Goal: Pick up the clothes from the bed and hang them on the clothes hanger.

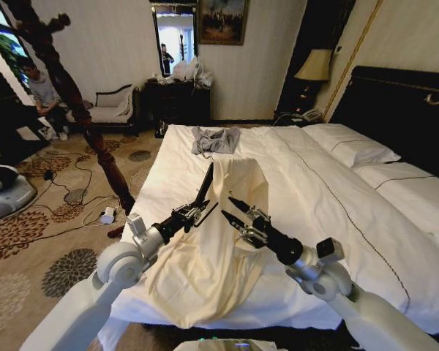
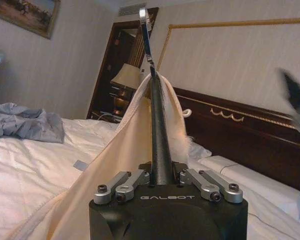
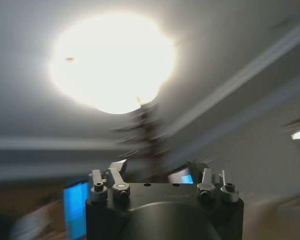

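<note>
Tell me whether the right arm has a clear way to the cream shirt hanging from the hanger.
Probably yes. The right claw is open and empty, right beside the cream shirt draped over the hanger that the left claw grips, with nothing between them.

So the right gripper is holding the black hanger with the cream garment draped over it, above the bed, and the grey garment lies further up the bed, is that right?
Not quite: the left gripper holds the clothes hanger, jaws shut on it, as the head view shows. The right gripper is beside it with jaws open, holding nothing. The cream clothes do drape over the hanger above the bed, and the grey garment lies further up.
</note>
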Controlling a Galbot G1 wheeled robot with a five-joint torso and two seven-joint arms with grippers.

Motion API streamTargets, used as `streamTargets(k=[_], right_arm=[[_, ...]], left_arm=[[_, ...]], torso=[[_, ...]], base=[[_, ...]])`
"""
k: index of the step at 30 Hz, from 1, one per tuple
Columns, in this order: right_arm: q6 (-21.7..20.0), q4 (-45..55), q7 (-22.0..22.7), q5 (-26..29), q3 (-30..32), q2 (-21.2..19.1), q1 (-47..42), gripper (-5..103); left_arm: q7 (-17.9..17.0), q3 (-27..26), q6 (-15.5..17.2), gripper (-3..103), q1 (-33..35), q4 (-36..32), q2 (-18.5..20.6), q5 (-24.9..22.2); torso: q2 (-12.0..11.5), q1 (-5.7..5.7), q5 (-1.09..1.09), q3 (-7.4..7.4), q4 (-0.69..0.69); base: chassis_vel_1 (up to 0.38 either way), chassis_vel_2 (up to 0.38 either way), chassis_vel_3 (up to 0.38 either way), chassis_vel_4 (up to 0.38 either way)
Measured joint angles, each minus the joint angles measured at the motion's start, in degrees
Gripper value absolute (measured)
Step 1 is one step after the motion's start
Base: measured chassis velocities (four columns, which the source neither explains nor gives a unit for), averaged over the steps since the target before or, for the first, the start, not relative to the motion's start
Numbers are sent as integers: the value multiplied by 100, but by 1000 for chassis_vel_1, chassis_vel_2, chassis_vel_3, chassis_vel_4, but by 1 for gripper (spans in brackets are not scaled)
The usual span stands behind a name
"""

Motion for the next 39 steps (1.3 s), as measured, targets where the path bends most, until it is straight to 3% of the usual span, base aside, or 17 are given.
streamTargets(k=[1, 2, 3, 6, 7, 8, 9, 11, 13, 14, 16, 18, 19, 20, 23, 28, 39], right_arm=[[-263, -38, 758, -112, 194, -1, 140, 70], [-380, -80, 1030, -193, 275, -16, 185, 75], [-723, -345, 1754, -435, 585, -175, 308, 80], [-801, -709, 1766, -429, 864, -437, 366, 85], [-792, -1213, 1071, -120, 1130, -857, 390, 95], [-792, -1213, 1071, -120, 1130, -857, 390, 95], [-791, -1357, 781, -4, 1198, -990, 400, 99], [-868, -2035, -668, 620, 1335, -1569, 555, 100], [-958, -2346, -1542, 913, 1318, -1768, 701, 100], [-958, -2346, -1542, 913, 1318, -1768, 701, 100], [-1200, -2851, -3071, 1173, 1168, -1993, 1005, 100], [-1425, -3230, -4163, 1140, 1044, -2094, 1222, 100], [-1531, -3352, -4506, 1073, 1014, -2129, 1281, 100], [-1531, -3352, -4506, 1073, 1014, -2129, 1281, 100], [-1909, -3812, -5681, 611, 913, -2233, 1452, 100], [-2026, -4030, -5900, -14, 828, -2221, 1553, 100], [-1986, -4213, -5914, -419, 699, -2106, 1649, 100]], left_arm=[[15, 5, -4, 20, 0, -33, 83, 5], [25, 8, -7, 20, 0, -46, 120, 7], [87, 11, -29, 20, -3, -107, 318, 21], [213, 9, -71, 20, -31, -165, 547, 33], [425, 10, -128, 20, -106, -241, 838, 26], [425, 10, -128, 20, -106, -241, 838, 26], [474, 15, -138, 20, -128, -260, 907, 21], [748, 82, -175, 20, -207, -361, 1264, 22], [875, 122, -182, 20, -223, -404, 1403, 42], [875, 122, -182, 20, -223, -404, 1403, 42], [1087, 194, -183, 20, -269, -467, 1571, 62], [1179, 259, -183, 20, -304, -507, 1651, 64], [1203, 296, -183, 20, -321, -529, 1681, 66], [1203, 296, -183, 20, -321, -529, 1681, 66], [1242, 467, -183, 20, -387, -637, 1760, 87], [1256, 660, -181, 20, -499, -754, 1802, 103], [1232, 1388, -124, 20, -895, -878, 1797, 292]], torso=[[0, 0, -1, 0, 1], [0, 0, 0, 0, 1], [0, 1, 2, 1, 2], [-1, 2, 3, 2, 0], [-1, 2, 3, 1, -3], [-1, 2, 3, 1, -3], [-1, 2, 4, 1, -3], [0, 1, 0, 1, -2], [0, 2, 2, 1, -1], [0, 2, 2, 1, -1], [-1, 2, 2, 1, 0], [-1, 2, 2, 1, 0], [-1, 2, 2, 1, 0], [-1, 2, 2, 1, 0], [0, 2, 2, 0, -1], [-1, 1, 2, 0, -2], [0, 0, 0, 0, 0]], base=[[0, 0, 0, 0], [0, 0, 0, 0], [0, 0, 0, 0], [0, 0, 0, 0], [0, 0, 0, 0], [0, 0, 0, 0], [0, 0, 0, 0], [0, 0, 0, 0], [0, 0, 0, 0], [0, 0, 0, 0], [0, 0, 0, 0], [0, 0, 0, 0], [0, 0, 0, 0], [0, 0, 0, 0], [0, 0, 0, 0], [0, 0, 0, 0], [0, 0, 0, 0]])
